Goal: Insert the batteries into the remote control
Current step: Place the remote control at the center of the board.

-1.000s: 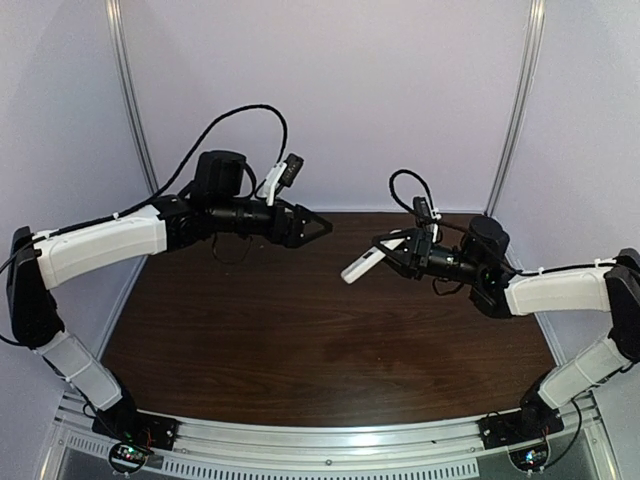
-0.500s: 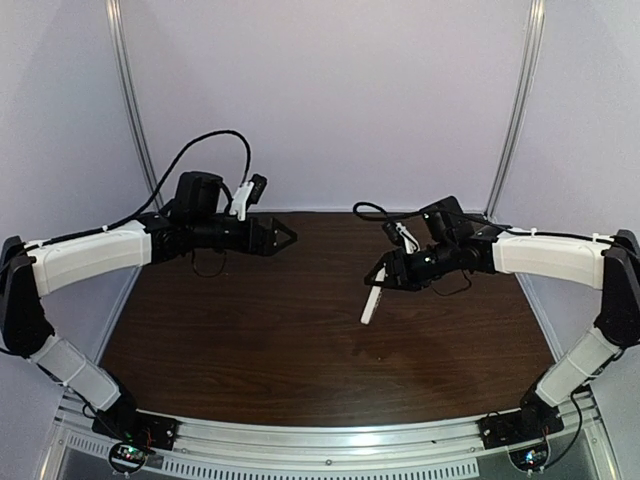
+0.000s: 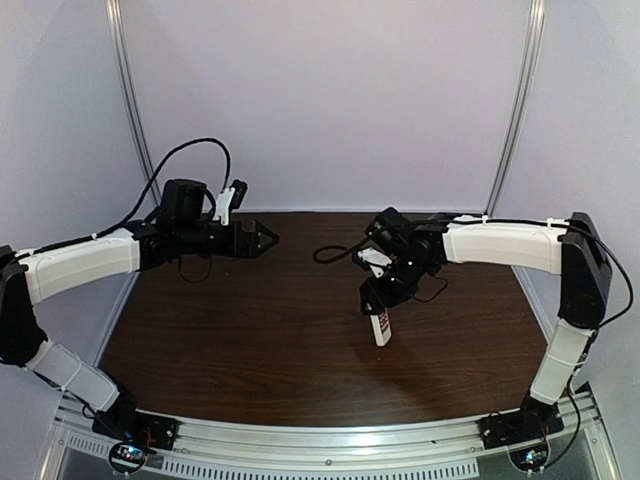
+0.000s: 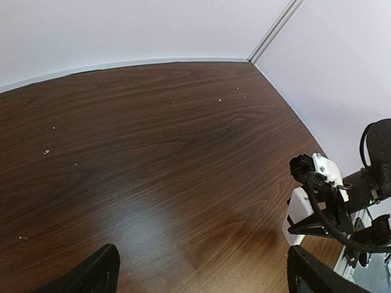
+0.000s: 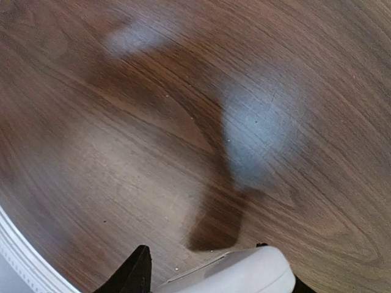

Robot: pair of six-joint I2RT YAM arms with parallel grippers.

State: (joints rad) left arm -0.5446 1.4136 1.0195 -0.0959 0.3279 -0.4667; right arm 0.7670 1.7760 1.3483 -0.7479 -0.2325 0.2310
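Observation:
The remote control (image 3: 382,325) hangs nearly upright just above the middle-right of the dark wooden table (image 3: 240,340), its reddish face with pale buttons turned toward the near edge. My right gripper (image 3: 376,301) is shut on its upper end. In the right wrist view the remote's white end (image 5: 244,271) sits between my black fingers (image 5: 131,274), its shadow on the wood just below. The left wrist view shows the remote's white back (image 4: 297,210) at the right. My left gripper (image 3: 266,238) hovers open and holds nothing over the back left of the table. The batteries are out of view.
White walls close in the table at the back and both sides, with metal posts (image 3: 515,110) in the corners. A metal rail (image 3: 320,440) carrying both arm bases runs along the near edge. Black cables (image 3: 335,252) loop off both wrists.
My right arm has swung in toward the table's centre and lowered, turning the remote from raised and level to hanging end-down near the wood. My left arm has drawn back leftward, still open.

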